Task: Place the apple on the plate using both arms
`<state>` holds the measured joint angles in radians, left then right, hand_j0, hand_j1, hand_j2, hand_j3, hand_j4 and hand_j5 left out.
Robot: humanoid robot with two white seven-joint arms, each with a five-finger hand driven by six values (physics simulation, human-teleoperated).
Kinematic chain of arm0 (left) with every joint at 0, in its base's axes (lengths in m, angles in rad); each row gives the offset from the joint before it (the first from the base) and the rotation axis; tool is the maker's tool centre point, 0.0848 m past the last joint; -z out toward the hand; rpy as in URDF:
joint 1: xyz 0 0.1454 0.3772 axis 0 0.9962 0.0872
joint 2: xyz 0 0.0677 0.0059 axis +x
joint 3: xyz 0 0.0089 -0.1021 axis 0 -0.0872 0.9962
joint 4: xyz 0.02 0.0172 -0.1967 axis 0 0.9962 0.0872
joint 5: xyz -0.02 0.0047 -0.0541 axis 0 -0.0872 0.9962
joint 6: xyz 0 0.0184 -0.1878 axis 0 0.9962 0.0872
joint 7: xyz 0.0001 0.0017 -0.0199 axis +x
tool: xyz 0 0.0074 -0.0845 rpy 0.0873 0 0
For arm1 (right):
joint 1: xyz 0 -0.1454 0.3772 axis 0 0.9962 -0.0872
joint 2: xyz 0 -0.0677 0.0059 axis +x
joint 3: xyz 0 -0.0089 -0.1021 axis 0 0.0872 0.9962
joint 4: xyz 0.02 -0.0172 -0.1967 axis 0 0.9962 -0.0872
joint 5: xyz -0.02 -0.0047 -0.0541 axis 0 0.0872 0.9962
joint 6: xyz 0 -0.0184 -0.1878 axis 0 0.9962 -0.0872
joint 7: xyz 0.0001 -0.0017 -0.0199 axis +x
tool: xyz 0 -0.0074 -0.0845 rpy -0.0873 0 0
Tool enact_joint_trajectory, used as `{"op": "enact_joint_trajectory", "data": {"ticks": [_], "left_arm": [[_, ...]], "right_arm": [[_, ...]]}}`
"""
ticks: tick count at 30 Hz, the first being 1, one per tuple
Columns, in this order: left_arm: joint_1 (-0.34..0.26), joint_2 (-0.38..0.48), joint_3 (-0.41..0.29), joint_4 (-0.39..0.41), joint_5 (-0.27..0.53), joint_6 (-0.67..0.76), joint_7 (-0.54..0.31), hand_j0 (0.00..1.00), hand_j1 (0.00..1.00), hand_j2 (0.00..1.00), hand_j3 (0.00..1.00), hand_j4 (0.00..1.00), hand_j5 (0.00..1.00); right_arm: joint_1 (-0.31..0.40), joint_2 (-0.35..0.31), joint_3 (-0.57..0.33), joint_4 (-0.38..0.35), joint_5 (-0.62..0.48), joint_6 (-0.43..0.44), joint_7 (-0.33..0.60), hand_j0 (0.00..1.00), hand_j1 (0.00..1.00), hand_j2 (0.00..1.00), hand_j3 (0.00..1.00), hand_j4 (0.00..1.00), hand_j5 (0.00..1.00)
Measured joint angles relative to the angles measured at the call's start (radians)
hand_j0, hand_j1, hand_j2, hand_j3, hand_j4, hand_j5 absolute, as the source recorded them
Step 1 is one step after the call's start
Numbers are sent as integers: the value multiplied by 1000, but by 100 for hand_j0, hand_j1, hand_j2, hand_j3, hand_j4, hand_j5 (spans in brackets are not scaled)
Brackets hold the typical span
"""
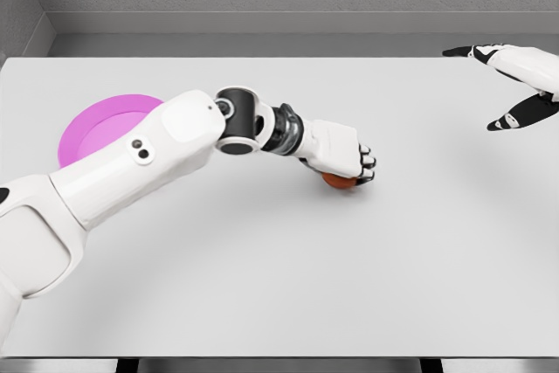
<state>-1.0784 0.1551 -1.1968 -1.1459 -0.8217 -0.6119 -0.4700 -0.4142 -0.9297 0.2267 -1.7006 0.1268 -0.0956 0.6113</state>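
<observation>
Left hand (342, 156): positioned near the middle of the tabletop (288, 277), with the arm extending in from the lower left. The fingers (365, 163) are curled down over the apple (339, 182), grasping it from above. Only a small reddish-orange portion of the apple is visible beneath the palm; whether it touches the tabletop cannot be determined.

Right hand (515, 85): located at the upper right edge, above the far right part of the tabletop. Its fingers are spread and hold nothing.

Plate (100, 131): pink, round, resting on the left side of the tabletop. It is partly covered by the left forearm and lies well apart from the apple.
</observation>
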Motion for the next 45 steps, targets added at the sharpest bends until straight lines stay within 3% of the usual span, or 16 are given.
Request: {"op": "enact_joint_trajectory", "data": {"ticks": [7, 13, 15, 18, 24, 31, 32, 33, 34, 41, 45], "left_arm": [[9, 182, 102, -109, 50, 0, 0, 4, 4, 4, 4, 4, 4], [28, 386, 189, -183, 115, 0, -1, 4, 4, 4, 4, 4, 4], [87, 453, 216, -191, 135, -1, -1, 4, 4, 4, 4, 4, 4], [132, 528, 259, -189, 143, -2, -2, 4, 4, 4, 4, 4, 4], [138, 578, 284, -142, 139, -1, -9, 5, 5, 5, 5, 5, 5], [149, 583, 286, -89, 76, -1, -11, 9, 9, 9, 9, 9, 9], [149, 583, 286, -87, 71, -1, -11, 19, 19, 19, 19, 19, 19], [153, 584, 286, -86, 67, -1, -11, 77, 77, 77, 77, 77, 77], [156, 585, 287, -86, 64, -1, -11, 100, 100, 100, 100, 100, 100], [156, 601, 292, -85, 53, -1, -29, 100, 100, 100, 100, 100, 100], [212, 620, 380, -77, 139, -1, -33, 100, 100, 100, 100, 100, 100]], "right_arm": [[0, 0, 0, 0, 0, 0, 0, 100, 100, 100, 100, 100, 100], [2, 0, 0, 0, 0, 0, 0, 100, 100, 100, 100, 100, 100], [2, 0, -1, 0, 0, 0, 0, 100, 100, 100, 100, 100, 100], [2, 0, 0, 0, 0, 0, 0, 100, 100, 100, 100, 100, 100], [2, 0, 0, -2, 0, 0, 0, 100, 100, 100, 100, 100, 100], [2, 0, -1, -5, 0, 0, 0, 100, 100, 100, 100, 100, 100], [2, 0, -1, -5, 0, 0, 0, 100, 100, 100, 100, 100, 100], [2, 0, -1, -5, 0, 0, 0, 100, 100, 100, 100, 100, 100], [2, 0, -1, -5, 0, 0, 0, 100, 100, 100, 100, 100, 100], [2, 0, -1, -5, 0, 0, 0, 100, 100, 100, 100, 100, 100], [0, 0, -1, -5, 0, 0, 0, 100, 100, 100, 100, 100, 100]]}}
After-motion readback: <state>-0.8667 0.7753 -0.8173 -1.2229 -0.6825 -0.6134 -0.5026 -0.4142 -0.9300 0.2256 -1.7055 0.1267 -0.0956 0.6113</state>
